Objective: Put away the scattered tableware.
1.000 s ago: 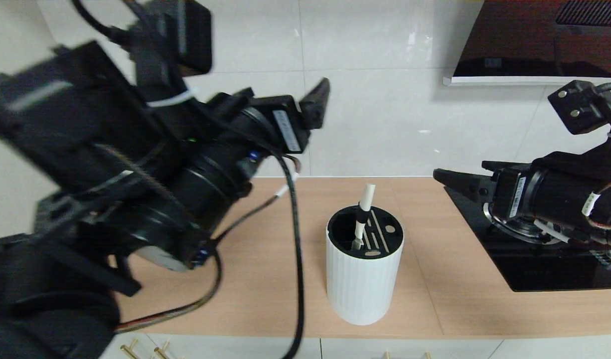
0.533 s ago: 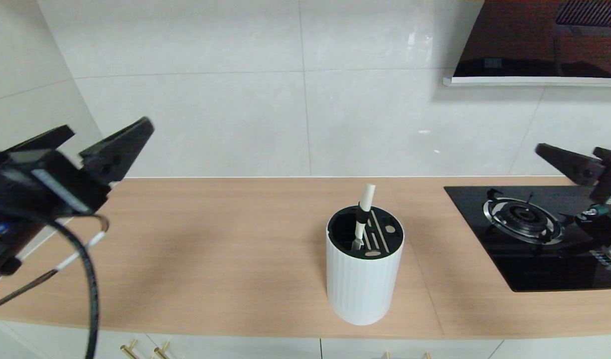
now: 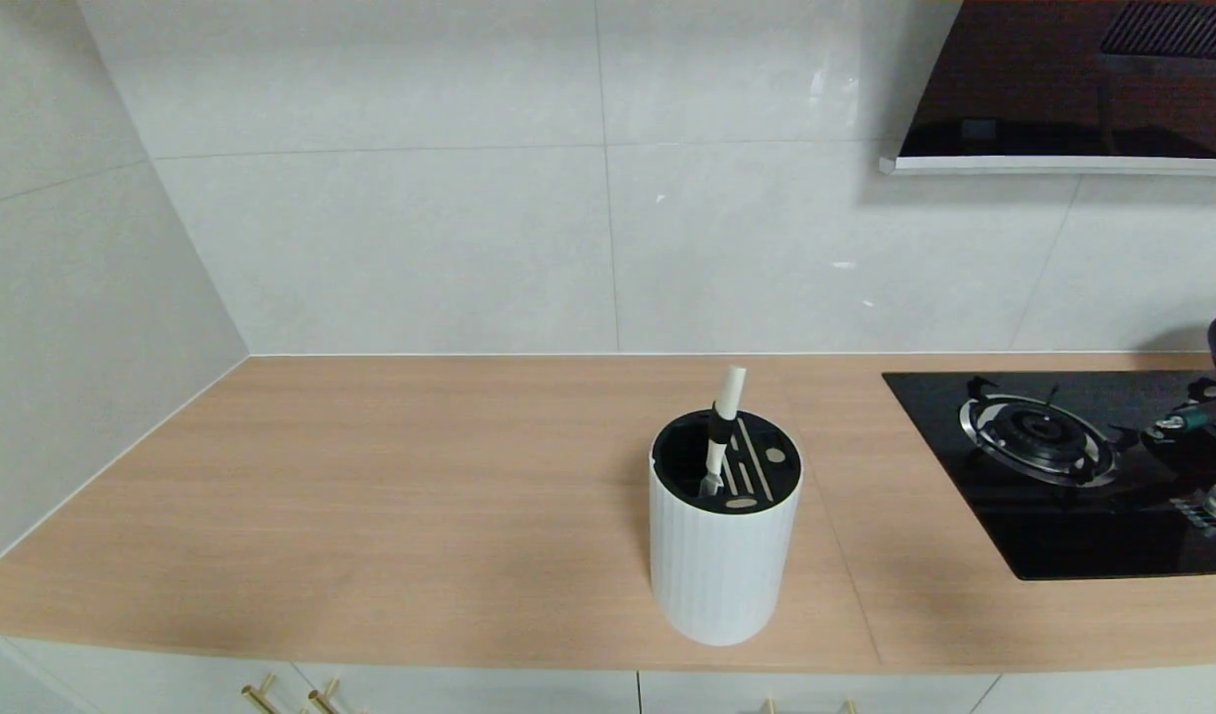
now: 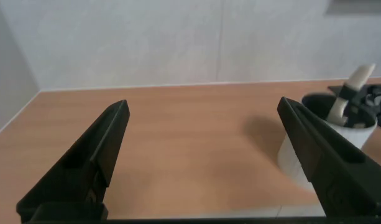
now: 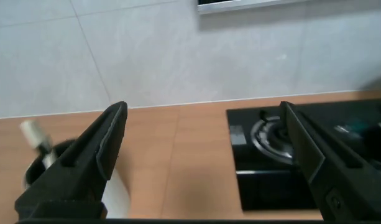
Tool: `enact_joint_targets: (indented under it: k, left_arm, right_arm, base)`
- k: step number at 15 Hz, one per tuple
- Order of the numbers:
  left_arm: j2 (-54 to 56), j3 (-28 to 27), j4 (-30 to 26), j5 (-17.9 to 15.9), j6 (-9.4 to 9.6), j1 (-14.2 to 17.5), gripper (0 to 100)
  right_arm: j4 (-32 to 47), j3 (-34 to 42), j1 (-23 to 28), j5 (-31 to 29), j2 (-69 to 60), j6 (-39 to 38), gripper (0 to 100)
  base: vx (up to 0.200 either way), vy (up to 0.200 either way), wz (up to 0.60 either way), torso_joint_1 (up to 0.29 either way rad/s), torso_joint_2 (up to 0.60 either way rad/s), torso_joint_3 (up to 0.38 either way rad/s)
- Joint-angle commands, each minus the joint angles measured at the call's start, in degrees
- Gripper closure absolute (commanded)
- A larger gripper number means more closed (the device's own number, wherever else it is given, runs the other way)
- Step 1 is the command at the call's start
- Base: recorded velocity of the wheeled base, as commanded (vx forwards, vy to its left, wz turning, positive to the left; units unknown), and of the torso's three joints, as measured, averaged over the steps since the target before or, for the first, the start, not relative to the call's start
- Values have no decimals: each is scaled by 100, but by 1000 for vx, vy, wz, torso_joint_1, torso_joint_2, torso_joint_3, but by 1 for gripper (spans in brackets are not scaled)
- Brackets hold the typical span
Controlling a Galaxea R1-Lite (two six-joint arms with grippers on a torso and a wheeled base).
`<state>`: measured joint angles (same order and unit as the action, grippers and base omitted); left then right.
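A white ribbed utensil holder [image 3: 724, 540] with a black slotted top stands on the wooden counter [image 3: 420, 496]. A utensil with a white and black handle [image 3: 723, 416] sticks up out of it, leaning slightly. From the left wrist, the holder [image 4: 327, 134] lies beyond my left gripper [image 4: 202, 112], which is open with wide-spread fingers and holds nothing. My right gripper [image 5: 202, 115] is open too and empty, with the holder [image 5: 66, 168] and the handle [image 5: 38, 137] past one finger.
A black gas hob [image 3: 1064, 466] with a burner [image 3: 1034, 436] is set into the counter at the right. A dark range hood [image 3: 1074, 89] hangs above it. Tiled walls close the back and left. Gold drawer handles [image 3: 271, 699] show below the counter's front edge.
Both arms have pulled back out of the head view, the left toward the left edge and the right toward the right edge. The holder and its utensil have not moved.
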<state>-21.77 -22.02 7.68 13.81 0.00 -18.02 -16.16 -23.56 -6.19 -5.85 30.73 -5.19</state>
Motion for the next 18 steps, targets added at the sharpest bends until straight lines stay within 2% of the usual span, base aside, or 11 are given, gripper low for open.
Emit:
enact_joint_targets:
  k: [1, 4, 5, 8, 9, 10, 11, 12, 14, 16, 18]
  left_arm:
    - [1281, 180, -460, -151, 18, 694, 0]
    - [1632, 620, -478, -72, 105, 967, 0]
    - [1632, 910, -153, 113, 105, 1028, 0]
    - [1659, 1498, 586, 157, 439, 1380, 0]
    - [1676, 1525, 603, 157, 448, 1424, 0]
    - [2063, 1709, 515, 16, 589, 1723, 0]
    - [2177, 2087, 506, -63, 729, 1793, 0]
    - [2177, 2202, 524, 7, 694, 1793, 0]
    - [2177, 2202, -3, -28, 237, 1793, 0]
    - [2177, 2202, -619, -177, 62, 1793, 0]
    - [2177, 2202, -583, -573, -79, 1793, 0]
  right_arm:
    - [1476, -210, 48, 75, -1922, 1, 0]
    - [1854, -34, 48, 58, -2511, 185, 0]
    - [1766, 247, 92, -13, -2502, 203, 0]
    - [1529, 774, 628, 234, -2950, 387, 0]
    - [1537, 801, 646, 278, -2977, 405, 0]
    - [1511, 1082, 646, 321, -3064, 502, 0]
    - [1397, 1346, 646, 93, -3064, 502, 0]
    - [1300, 1601, 646, 67, -3064, 511, 0]
    - [852, 2356, 646, 67, -3064, 528, 0]
    - [1326, 2356, 646, 58, -3064, 502, 0]
    - [1652, 2348, 646, 93, -3064, 511, 0]
  base:
    - [0, 0, 0, 0, 0, 0]
    - [0, 0, 0, 0, 0, 0]
    - [0, 0, 0, 0, 0, 0]
    - [0, 0, 0, 0, 0, 0]
    - [0, 0, 0, 0, 0, 0]
    - [0, 0, 0, 0, 0, 0]
    - [0, 0, 0, 0, 0, 0]
    - [0, 0, 0, 0, 0, 0]
    - [0, 0, 0, 0, 0, 0]
    - [0, 0, 0, 0, 0, 0]
    - [0, 0, 0, 0, 0, 0]
